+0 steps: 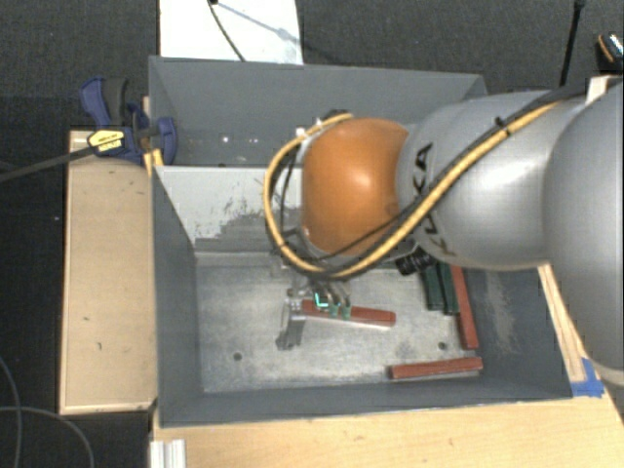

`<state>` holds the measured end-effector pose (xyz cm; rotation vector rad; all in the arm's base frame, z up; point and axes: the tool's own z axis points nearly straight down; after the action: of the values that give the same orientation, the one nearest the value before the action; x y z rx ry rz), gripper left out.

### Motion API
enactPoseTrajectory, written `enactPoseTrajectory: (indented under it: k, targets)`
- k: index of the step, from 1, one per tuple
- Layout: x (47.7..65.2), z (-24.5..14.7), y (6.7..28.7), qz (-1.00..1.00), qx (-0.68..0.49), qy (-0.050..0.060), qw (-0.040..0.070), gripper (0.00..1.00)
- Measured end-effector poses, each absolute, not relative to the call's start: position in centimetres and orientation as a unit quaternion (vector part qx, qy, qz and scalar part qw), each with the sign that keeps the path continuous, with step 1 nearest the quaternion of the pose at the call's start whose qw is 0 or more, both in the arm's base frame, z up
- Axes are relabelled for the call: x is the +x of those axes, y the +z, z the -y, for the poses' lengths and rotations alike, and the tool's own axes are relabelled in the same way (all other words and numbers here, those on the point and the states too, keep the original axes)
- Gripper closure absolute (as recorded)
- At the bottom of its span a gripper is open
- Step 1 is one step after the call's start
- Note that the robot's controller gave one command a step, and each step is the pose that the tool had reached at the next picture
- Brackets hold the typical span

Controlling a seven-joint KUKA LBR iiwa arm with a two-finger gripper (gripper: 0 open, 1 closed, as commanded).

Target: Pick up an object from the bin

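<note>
My gripper [291,333] is low over the bin floor, a little left of the middle, just under the arm's wrist. Right beside it lies a short reddish-brown stick [369,317], pointing right, with its left end under the gripper's body. Whether that stick is touched I cannot tell. A reddish-brown flat bar [435,367] lies near the front wall at the right.
A long reddish-brown strip [467,312] lies along the right wall, with a dark green block [435,287] next to it, partly under the arm. The arm and its orange cover hide the back middle of the bin. Bare floor shows at the left and front left.
</note>
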<state>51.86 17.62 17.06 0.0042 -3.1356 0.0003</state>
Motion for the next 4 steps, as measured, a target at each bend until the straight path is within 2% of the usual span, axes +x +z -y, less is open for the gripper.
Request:
enactPoseTrajectory:
  k: [1, 2, 3, 4]
  targets:
    - [56.3, -8.8, 6.6, 0.999, 0.035, 0.002, 0.002, 0.0]
    - [54.0, -5.0, 10.2, 1.0, 0.02, 0.001, 0.0, 0.0]
    - [53.4, -4.7, 10.0, 1.0, 0.018, 0.0, 0.001, 0.0]
    - [52.9, -5.0, 6.9, 1.0, -0.014, 0.0, 0.002, 0.0]
